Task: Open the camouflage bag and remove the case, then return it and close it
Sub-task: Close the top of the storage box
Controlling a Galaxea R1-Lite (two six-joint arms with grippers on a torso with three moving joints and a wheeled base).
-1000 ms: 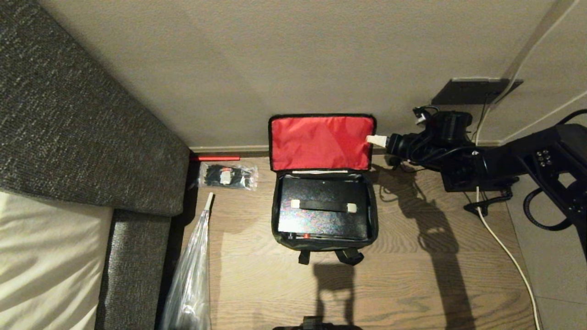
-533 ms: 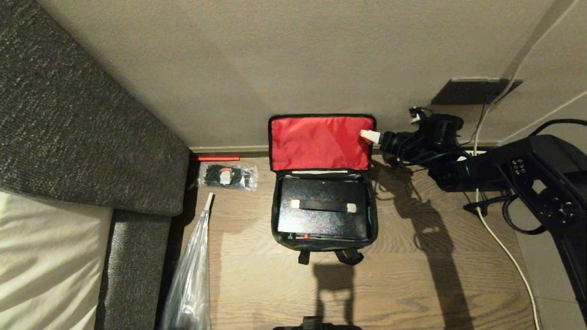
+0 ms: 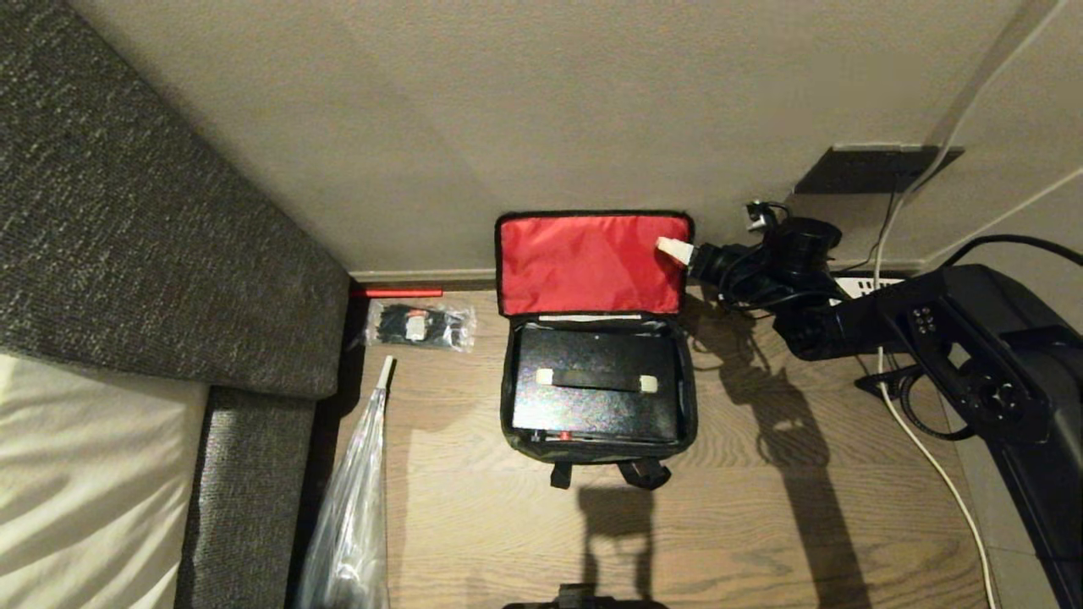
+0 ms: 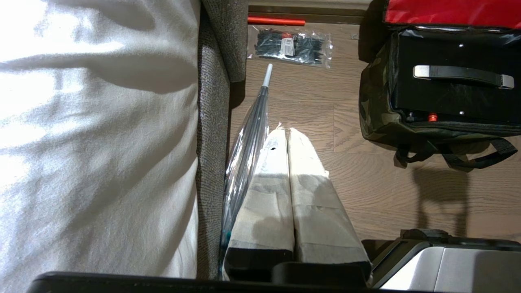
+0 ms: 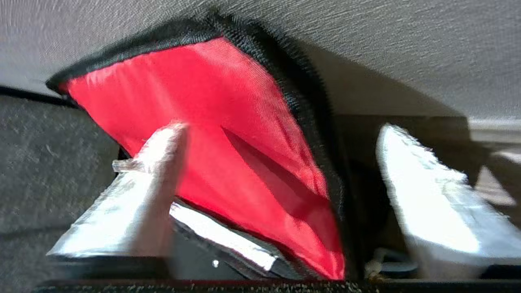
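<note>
Nearest, the left gripper [image 4: 288, 134] hangs parked with its two fingers pressed together, holding nothing, beside one umbrella [image 4: 252, 126] along the sofa [image 3: 169, 254]. Farther on, bare wooden floor [image 3: 761, 507] surrounds one camouflage bag [image 3: 592, 448], with one case [image 3: 596, 389] inside. At the wall, its red lid [image 3: 584, 262] stands upright; the right gripper [image 5: 281, 162] straddles the lid's right edge, fingers spread wide, gripping nothing.

Counted on the floor:
One bag [image 3: 597, 427], one case [image 3: 596, 389], one tie packet [image 3: 420, 326], one umbrella [image 3: 351, 507], one red stick [image 3: 398, 293], one white cable [image 3: 926, 457].
</note>
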